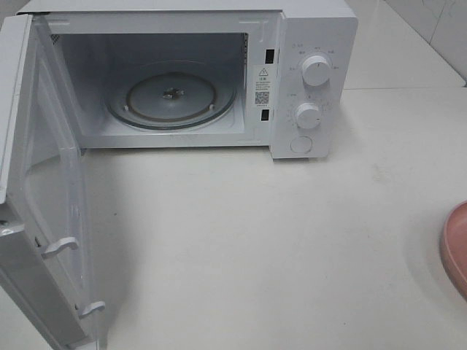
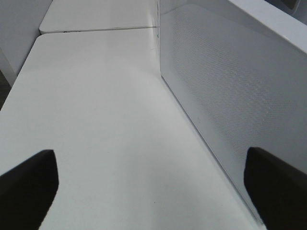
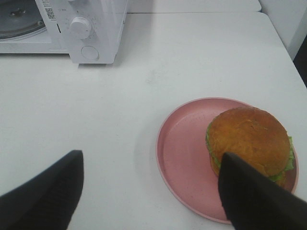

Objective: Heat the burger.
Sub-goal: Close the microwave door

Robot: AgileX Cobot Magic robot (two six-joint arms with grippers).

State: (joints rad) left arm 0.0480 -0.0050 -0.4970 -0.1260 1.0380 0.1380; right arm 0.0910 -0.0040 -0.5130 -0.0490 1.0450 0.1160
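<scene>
The burger point(image 3: 247, 136), golden-brown bun with a green lettuce frill, sits on a pink plate point(image 3: 184, 153) on the white table. In the exterior high view only the plate's edge point(image 1: 456, 244) shows at the far right and the burger is out of view. My right gripper point(image 3: 151, 191) is open and empty, its dark fingers spread just short of the plate. My left gripper point(image 2: 153, 184) is open and empty beside the outer face of the open microwave door point(image 2: 225, 86). The white microwave point(image 1: 310, 73) stands at the back with its door point(image 1: 40, 197) swung wide and its glass turntable point(image 1: 171, 95) bare.
The microwave has two round knobs point(image 1: 316, 71) and a round button on its right panel. The open door reaches forward along the table's left side. A second table surface point(image 2: 96, 17) lies beyond a seam on the left.
</scene>
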